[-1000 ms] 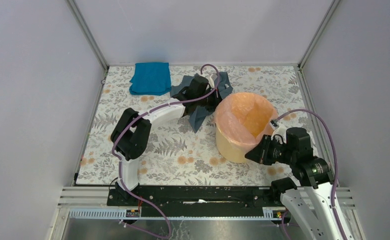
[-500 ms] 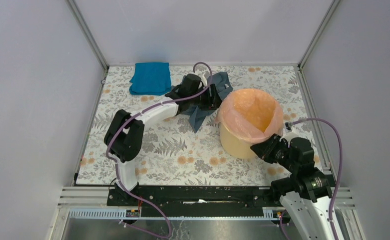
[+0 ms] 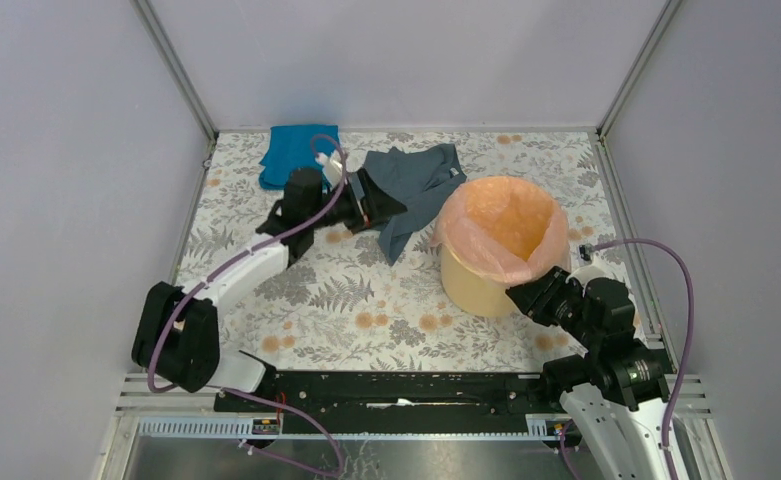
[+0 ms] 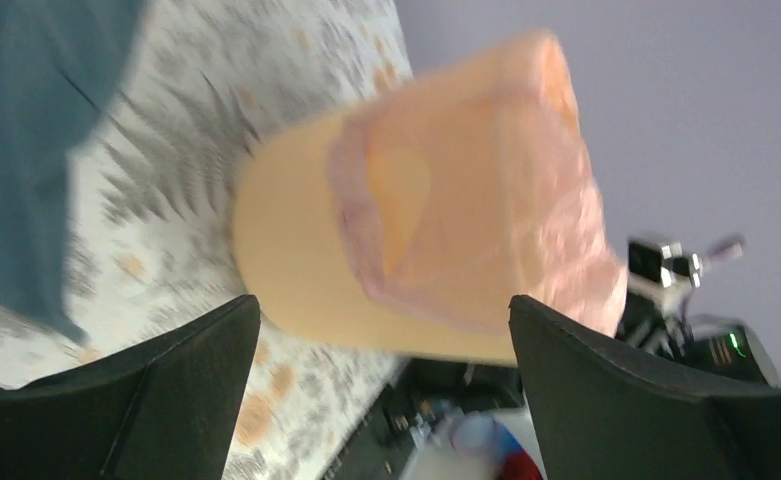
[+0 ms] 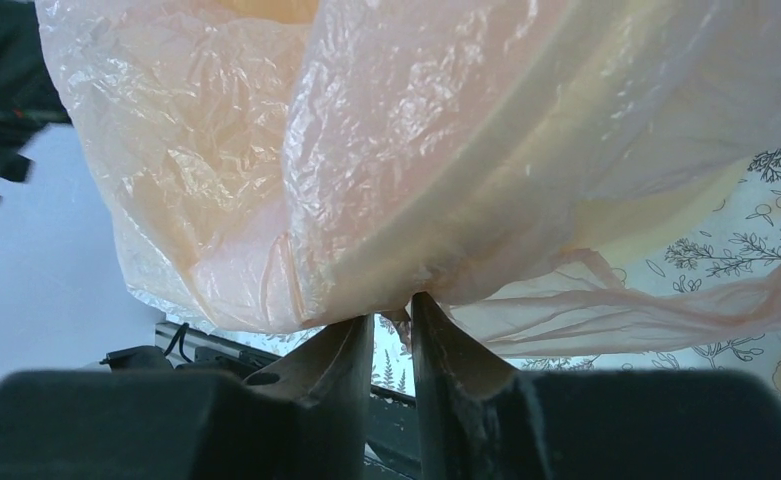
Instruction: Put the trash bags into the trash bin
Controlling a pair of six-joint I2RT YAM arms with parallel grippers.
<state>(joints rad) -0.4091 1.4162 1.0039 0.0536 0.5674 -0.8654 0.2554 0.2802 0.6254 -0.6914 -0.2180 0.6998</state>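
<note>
Drawn back leftward, the left gripper now gapes wide over the crumpled grey-blue garment; the right gripper, fingers a slit apart, touches the translucent pale-pink plastic bag, which lines the round yellow-orange plastic bin at centre right of the floral tabletop.

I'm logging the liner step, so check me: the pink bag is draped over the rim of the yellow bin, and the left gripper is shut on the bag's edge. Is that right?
Not quite. The left gripper is open and holds nothing: the left wrist view shows its jaws standing wide apart, clear of the bag. The pink bag is indeed draped over the rim of the yellow bin.
</note>
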